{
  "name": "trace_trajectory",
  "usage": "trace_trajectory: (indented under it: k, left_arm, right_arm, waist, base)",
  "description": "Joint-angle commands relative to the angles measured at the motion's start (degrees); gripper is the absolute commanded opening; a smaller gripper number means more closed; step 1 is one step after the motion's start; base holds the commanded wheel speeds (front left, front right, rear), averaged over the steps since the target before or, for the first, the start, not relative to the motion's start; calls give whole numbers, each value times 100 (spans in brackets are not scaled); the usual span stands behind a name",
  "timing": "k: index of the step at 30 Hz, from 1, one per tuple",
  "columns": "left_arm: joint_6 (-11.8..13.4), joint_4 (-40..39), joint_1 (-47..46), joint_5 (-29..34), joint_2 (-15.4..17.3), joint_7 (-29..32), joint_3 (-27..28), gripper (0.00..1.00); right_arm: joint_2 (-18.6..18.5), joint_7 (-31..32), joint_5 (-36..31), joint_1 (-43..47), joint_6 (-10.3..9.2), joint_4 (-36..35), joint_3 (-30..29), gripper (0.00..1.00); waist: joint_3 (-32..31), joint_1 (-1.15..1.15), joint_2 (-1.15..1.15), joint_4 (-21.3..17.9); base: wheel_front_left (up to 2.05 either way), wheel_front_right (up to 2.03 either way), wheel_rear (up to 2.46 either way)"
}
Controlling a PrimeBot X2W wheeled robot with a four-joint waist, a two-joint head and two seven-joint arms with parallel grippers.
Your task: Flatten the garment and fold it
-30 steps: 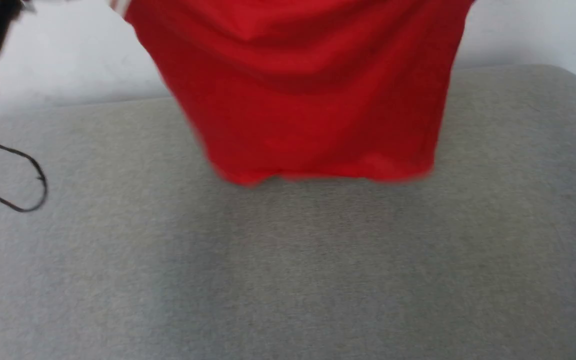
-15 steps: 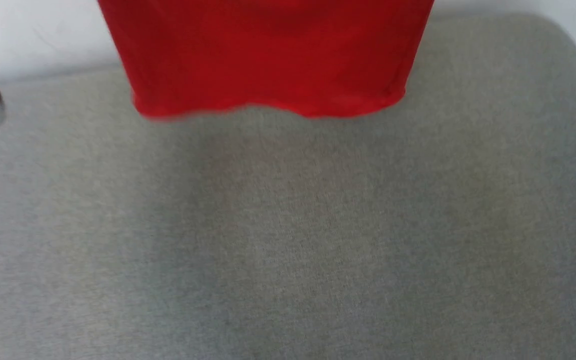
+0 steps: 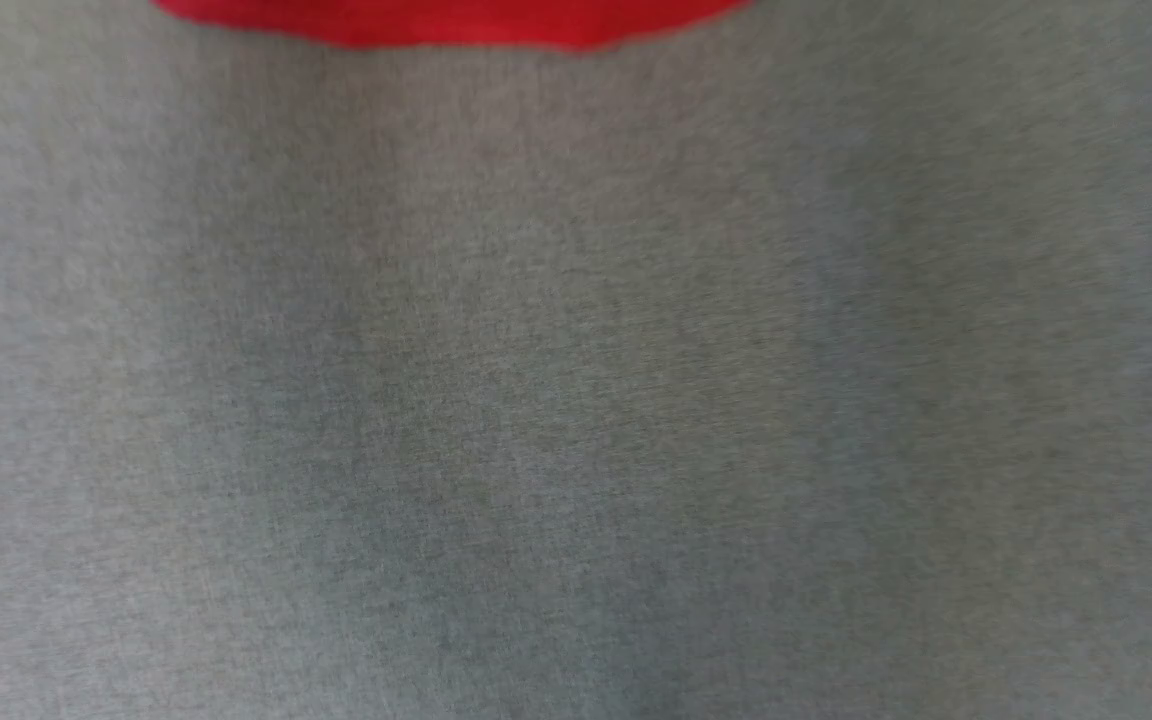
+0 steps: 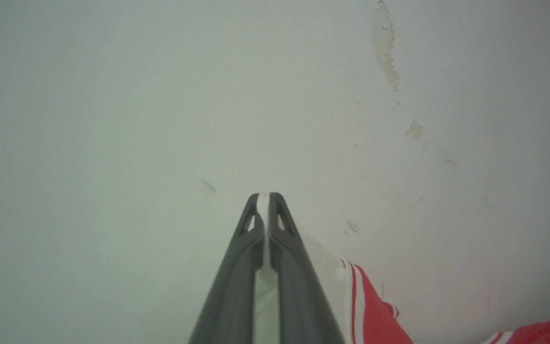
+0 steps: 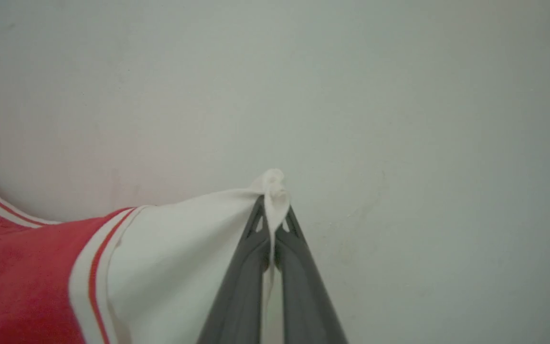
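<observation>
The left pincer [image 4: 266, 195] has two long fingers [image 4: 232, 286] of dark grey, matte material. They are broad at the base and narrow evenly to slim, rounded tips. Just below each tip a small, slanted, roughly triangular slot is cut right through, and the inner edges bulge inward below the slots, then step back. The right pincer [image 5: 272, 206] is the same make. Its two dark grey fingers [image 5: 237, 296] are smooth-faced and taper in the same long wedge shape, each with a matching small cut-out near the tip and a slightly lighter sheen along its outer edge.
</observation>
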Motion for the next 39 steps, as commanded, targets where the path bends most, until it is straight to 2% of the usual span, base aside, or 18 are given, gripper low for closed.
trace_trajectory:
  k: [1, 8, 14, 19, 26, 30, 31, 39]
  left_arm:
    - [-70, 67, -162, -6, -35, -174, 29, 0]
    - [-107, 213, -382, -91, -42, -1097, 294, 0]
    - [-315, 478, -279, -218, 8, -1193, 289, 0]
    - [-582, 547, 280, -462, 22, -1315, 322, 0]
    - [-874, 283, 1598, -1031, -124, -1425, 454, 0]
    - [-925, -160, 2604, -1266, -205, -1454, 469, 0]
    - [-925, -160, 2604, -1266, -205, -1454, 469, 0]
    - [-868, -1342, 5050, -1530, -312, -1303, 244, 0]
  right_arm:
    - [-21, -161, -94, -175, -5, 86, -3, 0]
    - [-147, -844, -416, -475, -5, 321, 123, 0]
    - [-203, -1069, -473, -502, -5, 562, 152, 0]
    - [-221, -1163, -252, -151, -5, 664, 432, 0]
    - [-334, -1262, 569, 828, -5, 451, 827, 0]
    - [-554, -1180, 1155, 1637, -5, 18, 889, 0]
    - [-554, -1180, 1155, 1637, -5, 18, 889, 0]
    - [-918, -787, 2057, 3898, -5, -1380, 697, 0]
  waist:
    - [731, -3, 0, 250]
    - [928, -3, 0, 326]
    - [996, -3, 0, 418]
    - [905, -3, 0, 451]
    - [449, -3, 0, 495]
    - [102, -3, 0, 583]
    - [102, -3, 0, 583]
    - [-662, -3, 0, 693]
  base:
    - [0, 0, 0]
    - [0, 0, 0]
    - [0, 0, 0]
    - [0, 0, 0]
    - [0, 0, 0]
    - [0, 0, 0]
    - [0, 0, 0]
    - [0, 0, 0]
